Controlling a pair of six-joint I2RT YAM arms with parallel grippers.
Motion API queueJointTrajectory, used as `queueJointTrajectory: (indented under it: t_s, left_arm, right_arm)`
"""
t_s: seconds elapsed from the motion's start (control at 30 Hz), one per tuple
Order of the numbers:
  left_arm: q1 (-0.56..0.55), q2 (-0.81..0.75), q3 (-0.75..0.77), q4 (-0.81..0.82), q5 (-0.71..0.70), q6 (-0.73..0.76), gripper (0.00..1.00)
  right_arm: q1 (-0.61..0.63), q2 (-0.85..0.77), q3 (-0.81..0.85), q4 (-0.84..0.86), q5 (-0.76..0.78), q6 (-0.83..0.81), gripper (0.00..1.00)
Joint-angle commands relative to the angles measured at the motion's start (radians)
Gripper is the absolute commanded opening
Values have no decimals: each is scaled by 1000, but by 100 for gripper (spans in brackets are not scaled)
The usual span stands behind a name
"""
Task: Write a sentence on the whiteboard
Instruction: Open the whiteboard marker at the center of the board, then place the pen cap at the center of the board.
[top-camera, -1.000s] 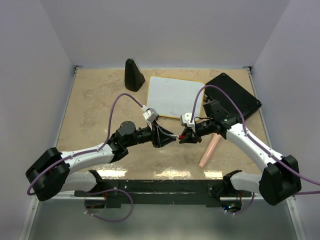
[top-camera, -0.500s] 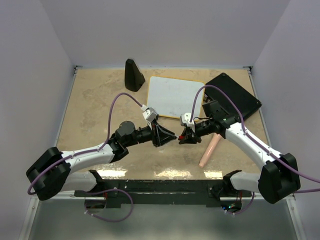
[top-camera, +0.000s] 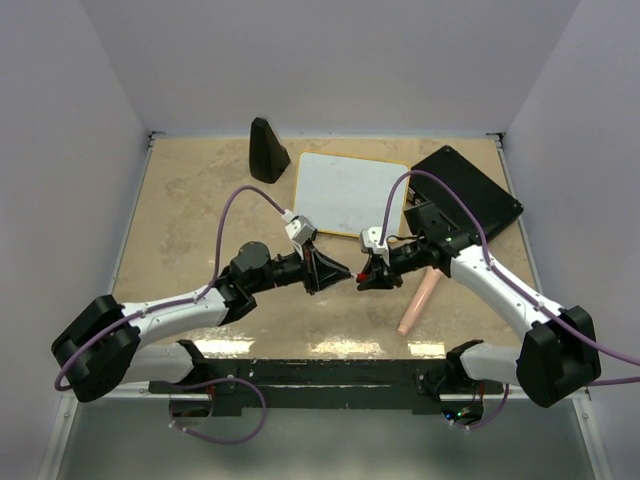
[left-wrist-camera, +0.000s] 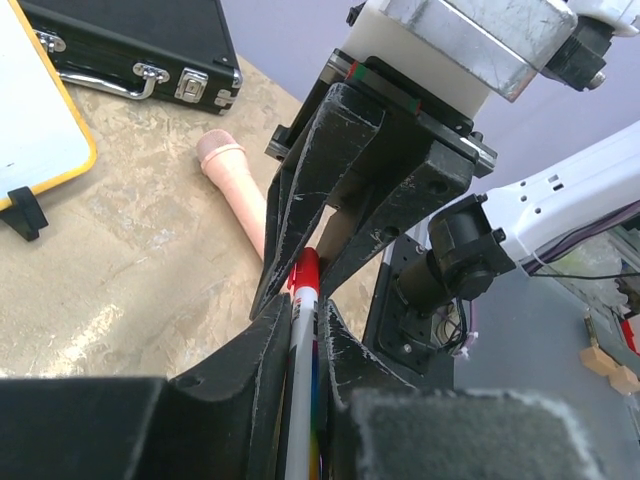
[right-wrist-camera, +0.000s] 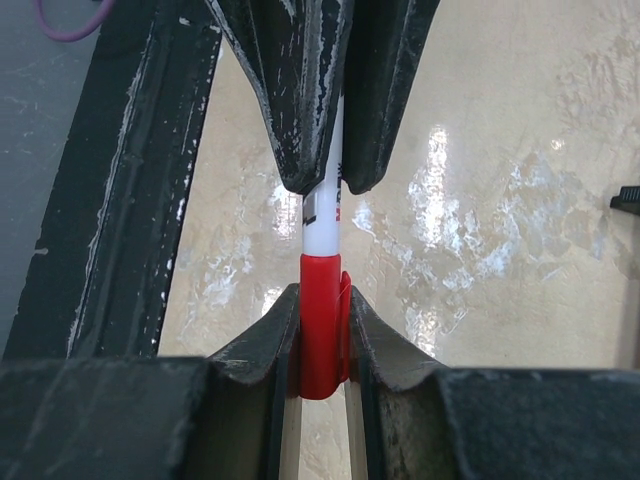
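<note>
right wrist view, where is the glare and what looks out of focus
right wrist: white glare patches on the glossy table right of the marker, nearest fingers soft; left wrist: bottom foreground blurred; top external: glare strip at the table's near edge

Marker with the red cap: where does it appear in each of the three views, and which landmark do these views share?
Top external: the marker is at the centre, only a red spot between the two arms.
Left wrist: marker at lower centre, white body running up to the red cap.
Right wrist: marker at the centre, upright, cap below, white body above.
Shared landmark: left end effector and right end effector meeting tip to tip on it.
</note>
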Motion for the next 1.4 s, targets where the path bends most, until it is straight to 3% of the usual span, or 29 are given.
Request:
queueJointTrajectory:
  t_s: [0.0, 0.27, 0.37, 0.57, 0.77, 0.97, 1.23, 1.37]
  left_arm:
    - [60, -109, -20, -1, 39, 17, 0]
    - [259, -312, -108, -26, 108, -47, 0]
    - [310, -372, -111, -102, 106, -35, 0]
    - [318, -545, -119, -351, -119, 11, 0]
    - [319, -730, -188, -441, -280, -27, 0]
    - [319, -786, -200, -524, -317, -44, 0]
    - [319, -787, -99, -713, -374, 36, 0]
    - [319, -807, -113, -721, -380, 30, 0]
  right_arm:
    - [5, 1, 45, -16, -20, -63, 0]
    - [5, 7, 45, -41, -16, -107, 0]
    - [4, 13, 41, -12, 15, -62, 0]
    - [-33, -4, -24, 278, 331, 234, 0]
    - [-90, 19, -39, 366, 549, 301, 0]
    - [-99, 85, -36, 329, 621, 253, 1]
    - [-99, 199, -14, 249, 681, 206, 8]
    - [-101, 254, -2, 226, 693, 199, 13]
